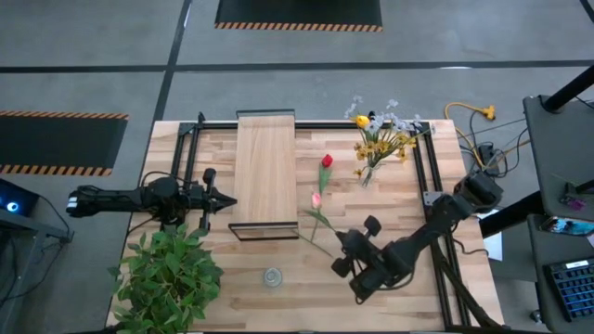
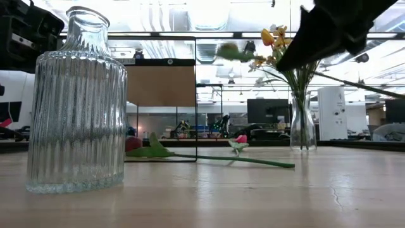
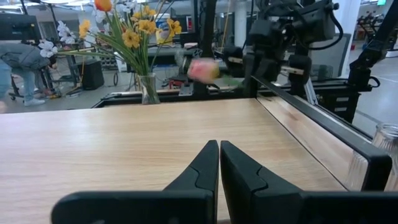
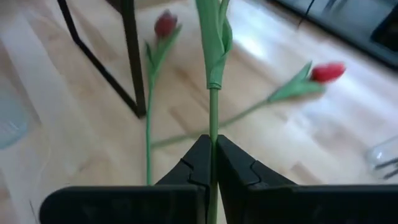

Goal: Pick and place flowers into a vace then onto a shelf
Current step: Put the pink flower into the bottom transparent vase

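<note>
The ribbed glass vase (image 2: 76, 104) stands empty at the bench's (image 1: 408, 199) six o'clock. The right hand (image 4: 212, 163), at four o'clock, pinches a green tulip stem (image 4: 213, 106). Two red tulips (image 4: 164, 25) lie beside the shelf (image 1: 265, 167). The left hand (image 3: 219, 163), at nine o'clock, is pressed together, empty. Judging by this, nothing is placed yet.

Matte black jointed arms, each end effector (image 4: 212, 163) with two tapered fingers.

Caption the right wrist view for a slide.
Right gripper shut on a green flower stem, held above the wooden table where two red tulips lie.
</note>
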Robot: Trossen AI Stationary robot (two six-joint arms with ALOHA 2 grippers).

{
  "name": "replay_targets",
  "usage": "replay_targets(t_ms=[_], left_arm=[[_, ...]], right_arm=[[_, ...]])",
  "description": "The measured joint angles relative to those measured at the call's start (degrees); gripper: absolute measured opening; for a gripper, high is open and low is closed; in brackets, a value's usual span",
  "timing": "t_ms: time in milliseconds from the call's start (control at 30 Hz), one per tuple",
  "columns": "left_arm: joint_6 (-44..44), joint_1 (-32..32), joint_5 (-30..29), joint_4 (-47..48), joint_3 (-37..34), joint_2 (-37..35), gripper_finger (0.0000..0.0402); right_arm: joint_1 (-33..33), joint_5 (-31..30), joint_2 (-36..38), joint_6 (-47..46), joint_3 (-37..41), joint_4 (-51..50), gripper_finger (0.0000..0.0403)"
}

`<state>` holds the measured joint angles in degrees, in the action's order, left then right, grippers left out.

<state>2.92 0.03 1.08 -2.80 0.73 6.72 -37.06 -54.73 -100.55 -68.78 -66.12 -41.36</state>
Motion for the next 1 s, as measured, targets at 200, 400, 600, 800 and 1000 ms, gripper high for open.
replay_targets(t_ms=[200,400,600,800,1000], left_arm=[[0.0,0.0,0.0,0.0,0.0,0.0,0.0],[0.0,0.0,-0.4,-4.3,0.0,0.0,0.0],[0.0,0.0,-0.4,-7.6,0.0,0.0,0.0],[0.0,0.0,-0.4,-7.2,-0.1,0.1,0.0],[0.0,0.0,-0.5,-7.0,-0.1,0.1,0.0]], right_arm=[[-2.5,-8.6,0.0,2.8,1.4,0.2,0.0009],[-5.0,-9.6,0.1,8.5,4.2,8.7,0.0009],[-7.0,-10.0,0.0,28.5,5.7,31.1,0.0009],[-5.8,-5.0,-0.4,51.0,8.8,60.0,0.0009],[-0.4,15.7,-4.8,71.2,12.4,96.0,0.0009]])
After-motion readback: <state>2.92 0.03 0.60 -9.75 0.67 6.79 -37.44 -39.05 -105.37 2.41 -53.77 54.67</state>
